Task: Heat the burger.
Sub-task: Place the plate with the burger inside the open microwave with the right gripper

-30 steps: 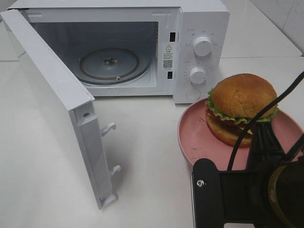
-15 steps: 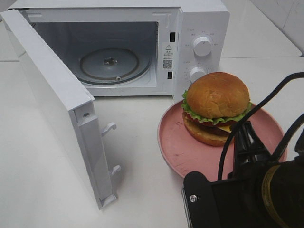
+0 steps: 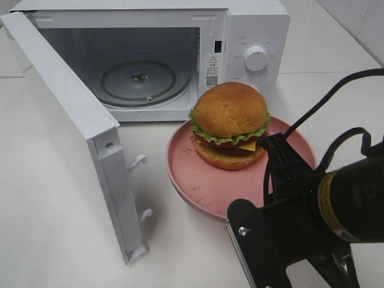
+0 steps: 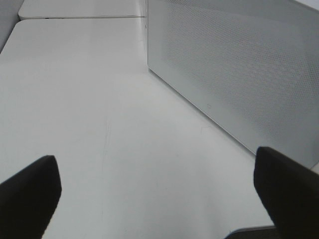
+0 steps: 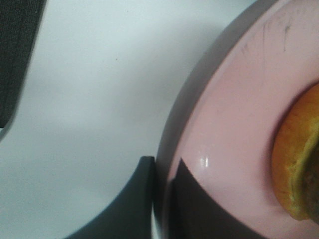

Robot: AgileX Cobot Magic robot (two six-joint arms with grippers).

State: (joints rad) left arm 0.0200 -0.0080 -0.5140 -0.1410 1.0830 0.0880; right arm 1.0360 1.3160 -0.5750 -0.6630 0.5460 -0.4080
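The burger [image 3: 230,123], with a glossy brown bun and green filling, sits on a pink plate [image 3: 201,186] just in front of the open microwave [image 3: 255,27]. My right gripper [image 3: 275,146] is shut on the plate's right rim and holds it a little above the table. In the right wrist view the gripper [image 5: 162,199] pinches the plate's rim [image 5: 209,129], one finger outside and one inside, with the burger's bun edge [image 5: 296,154] beside it. My left gripper [image 4: 159,199] is open and empty over the bare table, beside the microwave door's outer face [image 4: 239,74].
The microwave door [image 3: 66,120] stands open to the left, with two latch hooks [image 3: 139,161] on its edge. The glass turntable [image 3: 141,81] lies inside the cavity. The control knob [image 3: 257,58] is right behind the burger. The white table [image 3: 54,240] spreads around.
My right gripper has carried the plate and burger to the left and slightly back, from the right side to in front of the microwave opening. The door has not moved.
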